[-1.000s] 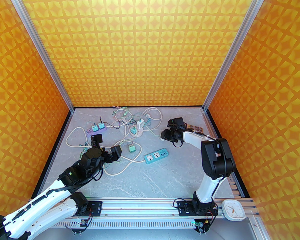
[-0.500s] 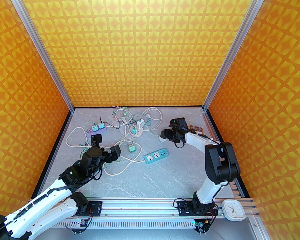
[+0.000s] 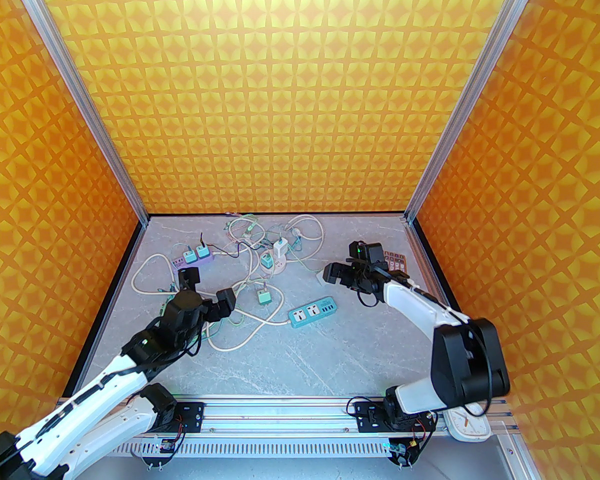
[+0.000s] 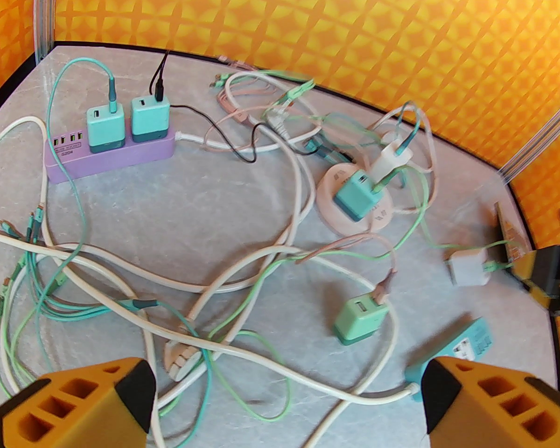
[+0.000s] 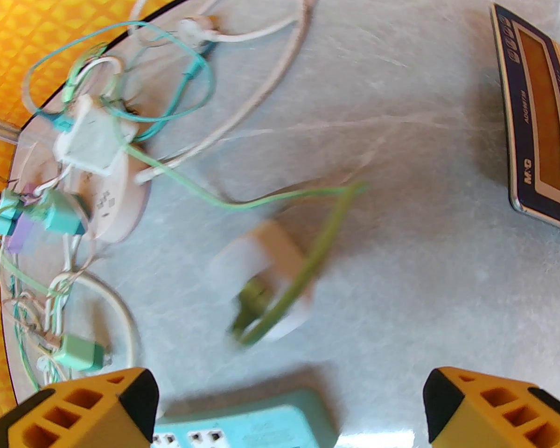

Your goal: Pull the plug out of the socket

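Both wide open w/ nothing between the fingers: left claw (image 3: 207,288) hangs over the cable tangle (image 4: 177,297) on the left of the grey marbled worktop (image 3: 300,363). The right claw (image 3: 339,275) hangs further back on the right, over a loose white charger cube (image 4: 466,269) w/ a green cable plugged in. That cube lies on the worktop in no socket, blurred in right wrist view.

Nearest item: teal power strip (image 3: 312,312), approx. centre, sockets empty, white cord running off its left end. Just behind and left of it lies a loose mint-green charger cube (image 3: 264,297), pinkish cable attached, also unplugged.

Further back, a round pale-pink socket base (image 4: 380,217) carries two plugs, both seated: a teal charger cube (image 4: 354,199) and a white charger (image 4: 392,159), w/ green/teal cables coming off them.

Back left, a purple power strip (image 4: 121,157) holds two teal chargers (image 4: 105,126) side by side, both plugged in. The left has a teal cable, the right a black one.

Back right, near the wall, a dark calculator (image 5: 536,124) lies flat, apart from the cables.
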`<state>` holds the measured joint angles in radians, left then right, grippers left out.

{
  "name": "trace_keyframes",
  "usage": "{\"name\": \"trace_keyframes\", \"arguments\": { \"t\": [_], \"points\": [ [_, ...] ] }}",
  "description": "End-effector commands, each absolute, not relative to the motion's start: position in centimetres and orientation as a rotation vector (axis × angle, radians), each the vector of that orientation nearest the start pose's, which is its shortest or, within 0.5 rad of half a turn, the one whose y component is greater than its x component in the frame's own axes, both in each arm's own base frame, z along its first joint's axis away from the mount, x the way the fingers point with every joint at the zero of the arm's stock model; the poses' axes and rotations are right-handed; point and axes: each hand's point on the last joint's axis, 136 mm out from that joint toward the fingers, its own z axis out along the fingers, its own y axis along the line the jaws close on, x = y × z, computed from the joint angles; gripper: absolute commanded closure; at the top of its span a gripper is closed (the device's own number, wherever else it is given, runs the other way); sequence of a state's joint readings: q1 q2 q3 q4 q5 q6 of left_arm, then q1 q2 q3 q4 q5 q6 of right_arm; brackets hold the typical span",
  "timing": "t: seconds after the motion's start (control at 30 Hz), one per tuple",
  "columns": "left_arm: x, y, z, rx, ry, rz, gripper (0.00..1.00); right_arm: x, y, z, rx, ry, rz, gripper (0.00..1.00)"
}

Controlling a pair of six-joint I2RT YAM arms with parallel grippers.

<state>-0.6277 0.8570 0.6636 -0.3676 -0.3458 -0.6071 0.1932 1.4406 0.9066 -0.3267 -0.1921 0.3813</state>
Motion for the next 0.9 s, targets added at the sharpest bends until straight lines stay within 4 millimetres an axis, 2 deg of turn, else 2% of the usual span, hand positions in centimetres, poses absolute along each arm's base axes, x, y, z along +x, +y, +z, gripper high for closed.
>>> {"name": "trace_keyframes", "arguments": {
  "t": [0.0, 0.23, 0.37, 0.5, 0.53, 0.63, 0.87],
  "points": [
    [28.3, -12.5, 21.1, -0.144, 2.119, -0.306, 0.01, 35.8, 11.6, 12.8, 0.094, 2.447, 0.479, 0.02],
    [30.0, -12.2, 21.6, -0.118, 2.165, -0.225, 0.01, 33.6, 14.0, 15.1, 0.004, 2.384, 0.526, 0.01],
    [30.9, -12.1, 21.8, -0.093, 2.183, -0.188, 0.01, 33.0, 15.0, 16.2, -0.044, 2.354, 0.539, 0.01],
    [32.1, -12.7, 22.3, -0.04, 2.182, -0.177, 0.0, 32.8, 16.6, 16.3, -0.104, 2.34, 0.547, 0.02],
    [32.7, -13.4, 21.4, -0.005, 2.207, -0.167, 0.01, 32.8, 17.0, 16.2, -0.122, 2.342, 0.538, 0.01],
    [34.0, -14.8, 21.0, 0.054, 2.23, -0.179, 0.03, 32.9, 17.9, 15.7, -0.16, 2.347, 0.522, 0.02],
    [37.1, -17.4, 18.4, 0.043, 2.307, -0.205, 0.08, 34.1, 19.0, 14.8, -0.195, 2.343, 0.507, 0.01]
  ]
}}
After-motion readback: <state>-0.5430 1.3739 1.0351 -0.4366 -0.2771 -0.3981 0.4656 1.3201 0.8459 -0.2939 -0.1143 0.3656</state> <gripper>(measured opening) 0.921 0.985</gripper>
